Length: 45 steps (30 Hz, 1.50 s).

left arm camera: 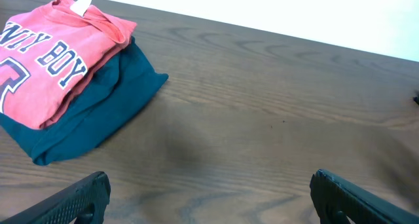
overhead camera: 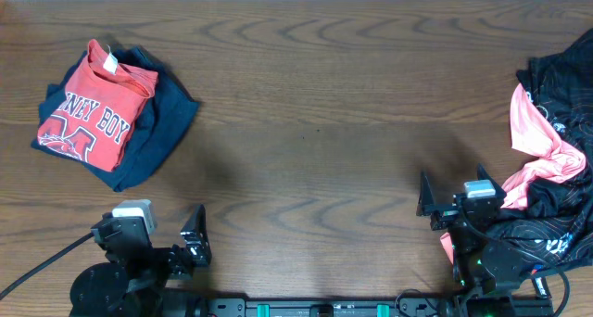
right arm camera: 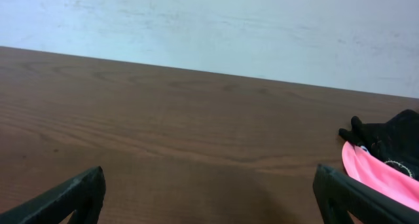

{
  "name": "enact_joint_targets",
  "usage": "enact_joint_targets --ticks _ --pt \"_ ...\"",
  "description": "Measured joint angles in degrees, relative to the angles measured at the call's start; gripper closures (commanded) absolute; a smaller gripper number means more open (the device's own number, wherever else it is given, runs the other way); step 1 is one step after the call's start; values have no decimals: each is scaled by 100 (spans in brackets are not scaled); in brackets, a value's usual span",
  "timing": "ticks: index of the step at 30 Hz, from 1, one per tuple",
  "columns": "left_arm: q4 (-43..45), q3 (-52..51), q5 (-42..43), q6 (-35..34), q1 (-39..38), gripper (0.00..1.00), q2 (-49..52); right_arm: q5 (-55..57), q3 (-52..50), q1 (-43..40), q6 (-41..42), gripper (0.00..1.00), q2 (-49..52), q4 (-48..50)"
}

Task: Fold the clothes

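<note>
A folded red shirt (overhead camera: 91,108) with white lettering lies on a folded navy garment (overhead camera: 157,127) at the table's far left; both show in the left wrist view, the red shirt (left arm camera: 46,60) on the navy one (left arm camera: 98,112). A crumpled heap of black clothes (overhead camera: 561,150) with a pink garment (overhead camera: 542,155) lies at the right edge; its pink part (right arm camera: 376,175) shows in the right wrist view. My left gripper (overhead camera: 176,238) (left arm camera: 209,201) is open and empty at the front left. My right gripper (overhead camera: 449,206) (right arm camera: 209,198) is open and empty beside the heap.
The brown wooden table (overhead camera: 315,122) spans the view. A pale wall (right arm camera: 209,27) rises behind its far edge. A black cable (overhead camera: 37,266) runs from the left gripper's wrist at the front left.
</note>
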Motion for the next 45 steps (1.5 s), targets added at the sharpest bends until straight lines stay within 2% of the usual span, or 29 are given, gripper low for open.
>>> enact_joint_targets --ticks 23,30,38,42,45 --pt "-9 0 -4 2 0 2 0 0 -2 0 -26 1 0 0" --pt "-219 -343 -396 155 24 2 -168 0 -2 0 -26 1 0 4" --pt "1067 -2199 -562 800 46 2 -1355 0 -4 0 -26 1 0 11" --pt "2310 -3003 -634 951 74 2 -1364 0 -4 0 -26 1 4 13" --pt "3558 -3648 -730 1023 122 2 -1384 0 -4 0 -26 1 9 13"
